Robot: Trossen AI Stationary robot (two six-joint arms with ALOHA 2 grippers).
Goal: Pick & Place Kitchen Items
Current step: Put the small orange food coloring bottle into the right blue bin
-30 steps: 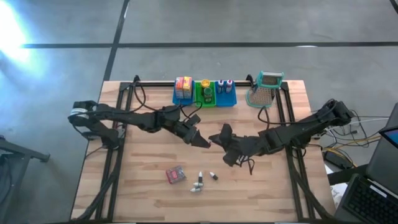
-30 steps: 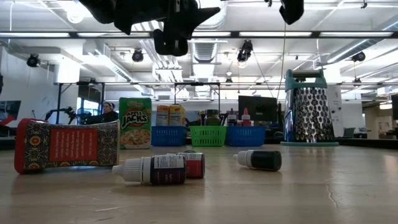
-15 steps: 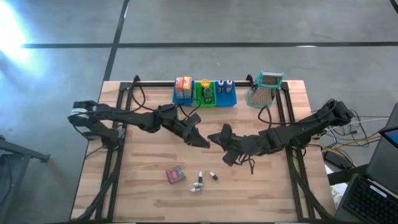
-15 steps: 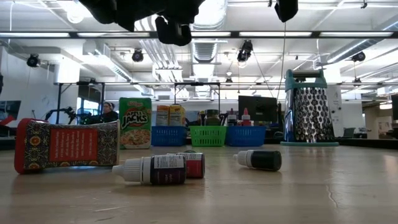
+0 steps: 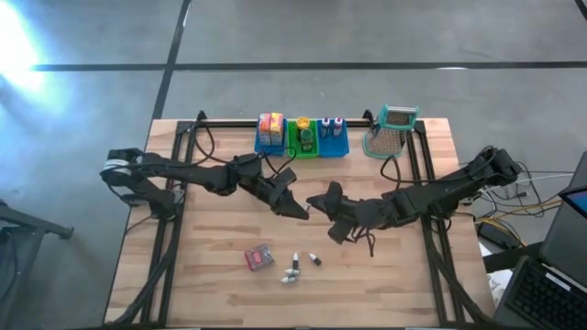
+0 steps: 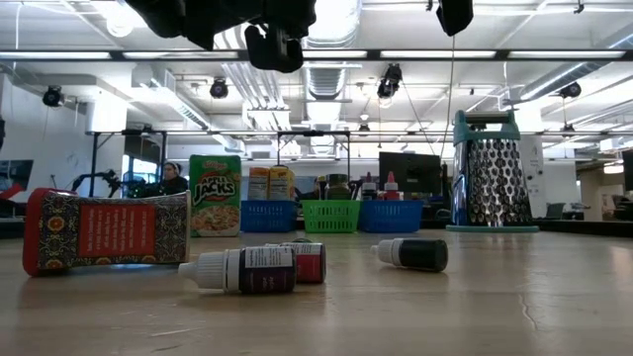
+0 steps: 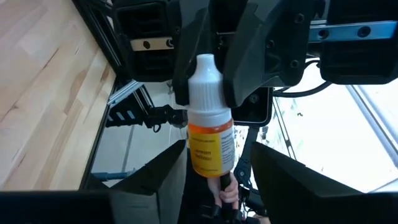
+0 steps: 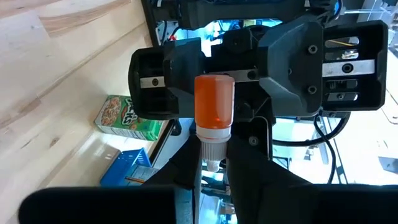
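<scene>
A small bottle (image 7: 210, 134) with an orange body and a white cap hangs in mid-air over the table's middle, between my two grippers. My right gripper (image 8: 213, 163) is shut on it, reaching in from the table's right (image 5: 318, 203). My left gripper (image 7: 219, 152) faces it from the left (image 5: 300, 209). It is open, with one finger on each side of the orange body (image 8: 214, 99) and a narrow gap showing beside one finger. Other kitchen items lie on the near part of the table: a red packet (image 5: 260, 258) and small bottles (image 5: 293, 269) on their sides. My right gripper pinches the bottle's white cap end (image 7: 205, 71) between its two fingers (image 7: 247, 59). The fingers come in roughly level from the table's right. The bottle is lifted well clear of the table and sticks out beyond them toward the left gripper. My left gripper flanks the orange body; I cannot tell whether it touches.
Blue and green bins (image 5: 302, 137) holding boxes and bottles stand at the far edge, with a teal-handled metal grater (image 5: 392, 133) to their right. A green cereal box (image 8: 127, 115) stands near the bins. A person (image 6: 174, 178) sits in the room beyond.
My left gripper's fingers have drawn closer together around the bottle's orange body, and its wrist has tipped slightly. Both arms have stayed where they were, and the bottle has kept still in my right gripper.
</scene>
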